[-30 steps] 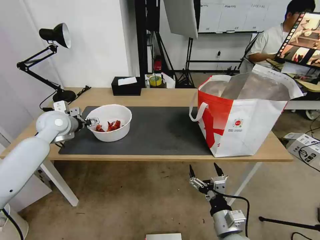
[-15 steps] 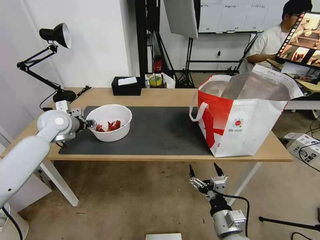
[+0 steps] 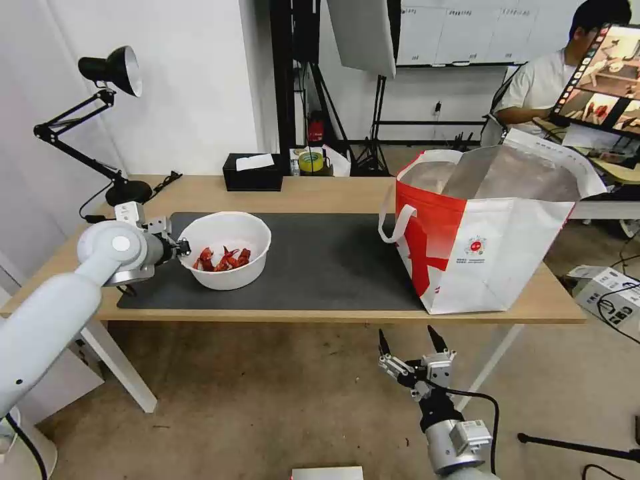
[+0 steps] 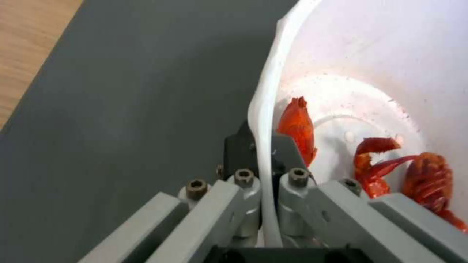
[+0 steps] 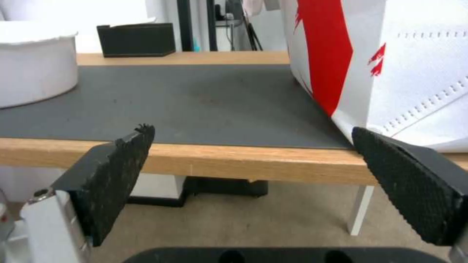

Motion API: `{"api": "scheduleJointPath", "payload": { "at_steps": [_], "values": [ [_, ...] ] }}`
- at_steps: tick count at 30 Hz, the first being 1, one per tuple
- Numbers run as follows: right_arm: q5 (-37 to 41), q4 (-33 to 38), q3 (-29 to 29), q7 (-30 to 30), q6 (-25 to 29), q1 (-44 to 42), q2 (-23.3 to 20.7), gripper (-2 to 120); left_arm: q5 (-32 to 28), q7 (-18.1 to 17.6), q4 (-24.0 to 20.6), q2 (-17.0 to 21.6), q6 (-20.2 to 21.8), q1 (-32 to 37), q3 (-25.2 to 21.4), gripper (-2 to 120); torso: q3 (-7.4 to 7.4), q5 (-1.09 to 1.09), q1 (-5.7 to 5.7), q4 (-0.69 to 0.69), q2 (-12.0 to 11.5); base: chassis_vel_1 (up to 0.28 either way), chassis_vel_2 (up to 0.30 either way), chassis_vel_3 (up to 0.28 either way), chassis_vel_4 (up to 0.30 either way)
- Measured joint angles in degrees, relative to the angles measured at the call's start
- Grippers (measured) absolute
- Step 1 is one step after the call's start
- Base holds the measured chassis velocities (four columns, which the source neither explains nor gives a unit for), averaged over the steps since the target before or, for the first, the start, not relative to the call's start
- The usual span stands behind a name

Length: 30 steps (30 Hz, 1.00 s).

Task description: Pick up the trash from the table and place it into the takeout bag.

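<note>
A white round bowl (image 3: 227, 257) with red shell scraps (image 3: 223, 259) sits on the dark grey mat (image 3: 320, 260) of the light-wood table (image 3: 333, 190), toward its left end. My left gripper (image 3: 180, 248) is shut on the bowl's left rim (image 4: 265, 109), one finger (image 4: 287, 146) inside by the scraps (image 4: 297, 126) and one outside. The red-and-white takeout bag (image 3: 487, 247) stands open at the table's right end. My right gripper (image 3: 408, 343) is held open in front of the table's front edge, its pads (image 5: 122, 157) wide apart, facing the bag (image 5: 390, 65).
A black tissue box (image 3: 253, 172) stands at the table's back edge. A black desk lamp (image 3: 107, 73) stands at the back left corner. A person sits behind the bag at the far right. Cardboard boxes (image 3: 610, 293) lie on the floor to the right.
The left gripper has closed on the bowl's rim and the bowl has shifted a little to the right and forward; the scraps slid inside it. The right arm has not moved.
</note>
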Motion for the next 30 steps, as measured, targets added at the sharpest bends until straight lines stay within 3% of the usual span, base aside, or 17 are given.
{"api": "scheduleJointPath", "payload": {
  "at_steps": [10,30],
  "values": [
    [0.0,0.0,0.0,0.0,0.0,0.0,0.0,100,-1.0,0.1,-2.9,0.0,-0.7,-2.9,0.5,0,0.00,0.00,0.00,0.00,0.0,0.000,0.000,0.000,0.000],
    [0.0,0.0,0.0,0.0,0.0,0.0,0.0,100,-6.7,-2.6,-4.8,-5.9,-2.9,-19.3,11.2,0,0.01,0.00,0.00,-0.01,0.0,0.000,0.000,0.000,0.000]
  ]
}}
